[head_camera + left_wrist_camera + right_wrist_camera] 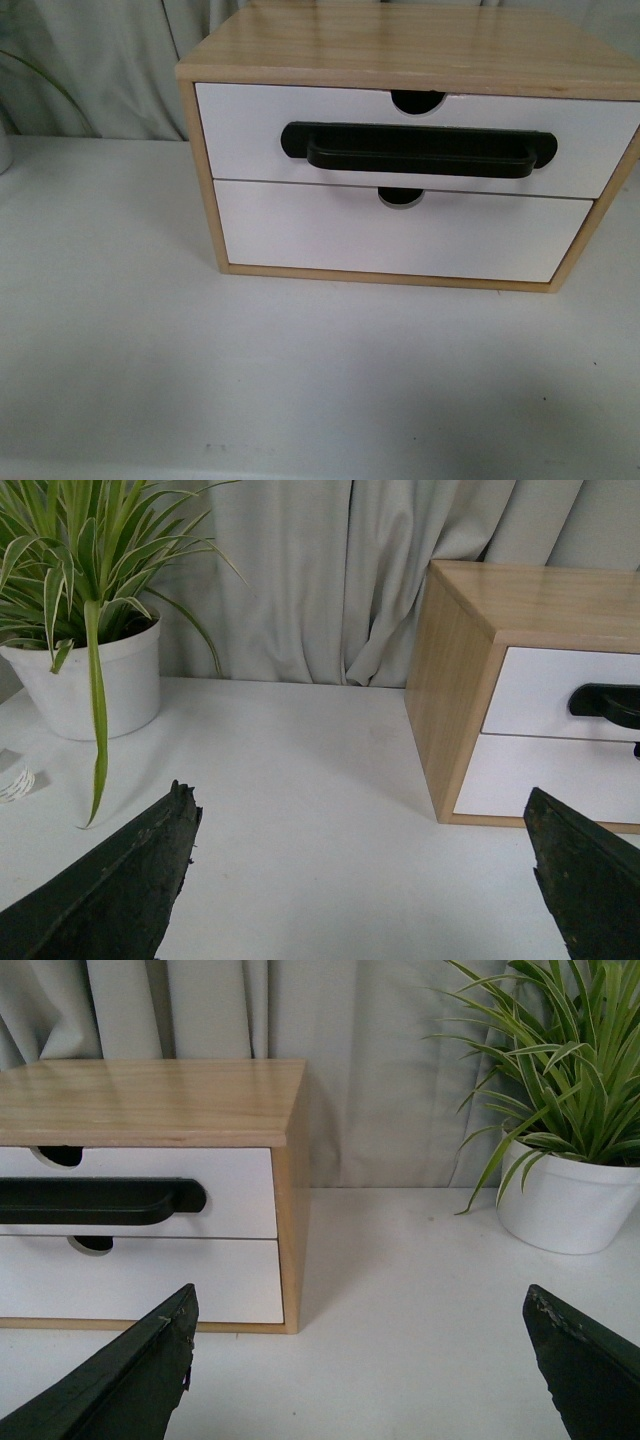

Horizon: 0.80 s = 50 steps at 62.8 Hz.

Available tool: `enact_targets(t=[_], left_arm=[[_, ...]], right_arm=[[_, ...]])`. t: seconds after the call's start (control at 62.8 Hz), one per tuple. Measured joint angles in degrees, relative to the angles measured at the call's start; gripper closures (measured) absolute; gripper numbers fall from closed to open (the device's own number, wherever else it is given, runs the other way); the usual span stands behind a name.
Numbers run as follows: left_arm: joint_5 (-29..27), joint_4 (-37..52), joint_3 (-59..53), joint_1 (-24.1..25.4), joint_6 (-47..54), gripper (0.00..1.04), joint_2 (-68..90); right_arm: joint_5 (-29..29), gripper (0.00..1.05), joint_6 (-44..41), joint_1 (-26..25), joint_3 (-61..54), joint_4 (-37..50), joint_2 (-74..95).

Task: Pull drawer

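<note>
Ahead of the right gripper [360, 1300] and left gripper [360, 803], both spread wide and empty, the drawer [250, 135] appears shut, its black handle [420, 152] ungrasped; the pull has not yet begun.

- This is looking like a tidy room in a home or an office; which of the two cannot be told.
- A plain white table [120, 350] is stretching out under and ahead of the left pincer [358, 795] and the right pincer [360, 1292].
- Pale grey curtains [300, 580] are hanging in soft folds well beyond both pincers.
- A potted spider plant [85, 685] is standing ahead of the left pincer, and a second potted plant [570, 1205] is standing ahead of the right pincer.
- A small wooden cabinet [400, 45] is sitting further ahead, between the two pincers.
</note>
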Motion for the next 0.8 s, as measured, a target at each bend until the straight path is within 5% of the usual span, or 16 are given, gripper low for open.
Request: enact_targets(t=[0.048,0.08,0.127,0.207,0.303,0.51,0.637,0.796], left_arm=[[0.0,0.0,0.0,0.0,0.0,0.06,0.0],[-1.3,0.4,0.0,-0.7,0.5,0.06,0.2],[-12.0,3.5,0.0,-3.7,3.4,0.06,2.0],[-18.0,8.2,0.0,-5.5,5.6,0.06,8.5],[-12.9,15.0,0.8,-5.9,8.2,0.06,19.0],[7.5,29.0,10.2,-5.6,21.8,0.06,42.8],[21.4,26.0,19.2,-6.1,34.6,0.06,54.7],[29.5,19.5,28.0,-8.3,46.2,0.06,61.8]], right_arm=[[4.4,0.09,0.8,1.2,0.0,0.1,0.6],[12.1,0.09,1.2,4.1,0.0,1.0,2.5],[18.7,0.09,2.1,6.8,0.1,2.0,6.1],[18.6,0.09,2.4,8.0,0.8,3.6,13.5],[12.6,0.09,0.6,8.1,4.6,5.2,24.3],[-0.9,0.09,-11.2,6.4,16.6,2.7,40.9],[-12.3,0.09,-22.2,6.5,27.8,-4.6,52.1],[-16.9,0.09,-30.7,8.2,36.1,-9.0,61.1]])
